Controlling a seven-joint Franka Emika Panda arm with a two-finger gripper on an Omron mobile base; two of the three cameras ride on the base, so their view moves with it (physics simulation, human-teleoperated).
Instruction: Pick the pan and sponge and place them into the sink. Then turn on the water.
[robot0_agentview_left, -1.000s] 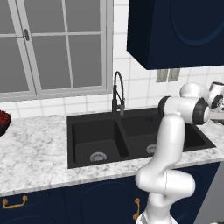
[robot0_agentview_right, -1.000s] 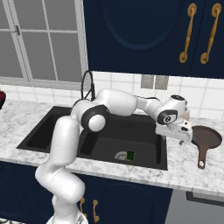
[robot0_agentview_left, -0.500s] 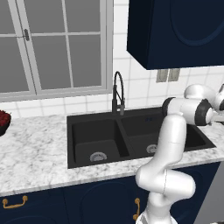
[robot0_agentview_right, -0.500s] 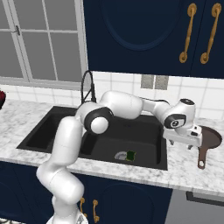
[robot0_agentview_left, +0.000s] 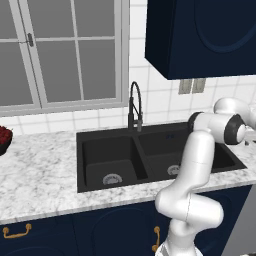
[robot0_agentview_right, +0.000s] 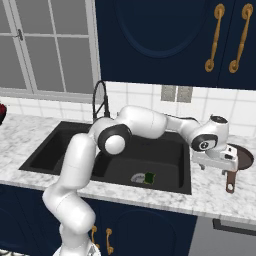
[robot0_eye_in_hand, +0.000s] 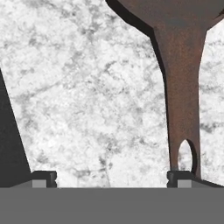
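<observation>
Sink (robot0_agentview_right: 60, 150), matte black, already holds the sponge (robot0_agentview_right: 149, 177) in its right basin. Pan (robot0_agentview_right: 244, 156) sits on the counter (robot0_agentview_right: 210, 192) at the sink's 3 o'clock; rigid, probably heavy, its long handle (robot0_eye_in_hand: 183, 96) looks the best hold. Gripper (robot0_eye_in_hand: 111, 177) hangs wide open, empty, above the handle.

The end effector (robot0_agentview_right: 216, 159) hides much of the pan (robot0_agentview_right: 243, 158), whose bowl the hand view's top edge crops.

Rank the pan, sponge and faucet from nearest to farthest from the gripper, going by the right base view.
1. Pan: on the counter right of the sink, just beside the open gripper.
2. Sponge: in the right basin, by the drain.
3. Faucet: behind the sink.
</observation>
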